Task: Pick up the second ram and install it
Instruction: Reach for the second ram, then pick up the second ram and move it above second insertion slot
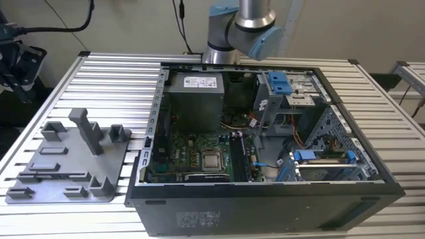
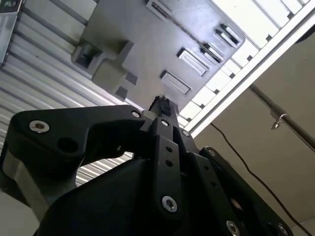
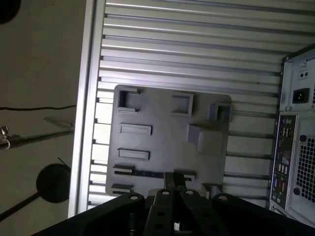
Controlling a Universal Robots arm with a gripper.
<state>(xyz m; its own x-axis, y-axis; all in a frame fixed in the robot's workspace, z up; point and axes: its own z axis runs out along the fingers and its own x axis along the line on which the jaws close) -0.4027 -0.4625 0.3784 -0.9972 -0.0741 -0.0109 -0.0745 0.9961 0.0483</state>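
1. In the exterior view, the open computer case [image 1: 265, 204] holds a grey power supply [image 1: 194, 99] at 11 o'clock and a green motherboard [image 1: 186, 154] at 7 o'clock.
2. At 9 o'clock of the case, the grey fixture tray [image 1: 116, 167] carries an upright post [image 1: 89, 129].
3. In the first wrist view, the second ram [image 3: 142, 173] is a thin dark strip on edge in the tray's long slot. Its chips and label cannot be made out.
4. The gripper [image 3: 174, 178] points at that strip, fingertips clenched together.

Table [image 1: 113, 74]: ribbed bare metal, satin sheen. Fixture plate [image 1: 113, 164]: matt grey plastic. Computer case [image 1: 265, 214]: matt black panel. Gripper [image 2: 162, 105]: smooth black, slightly glossy.
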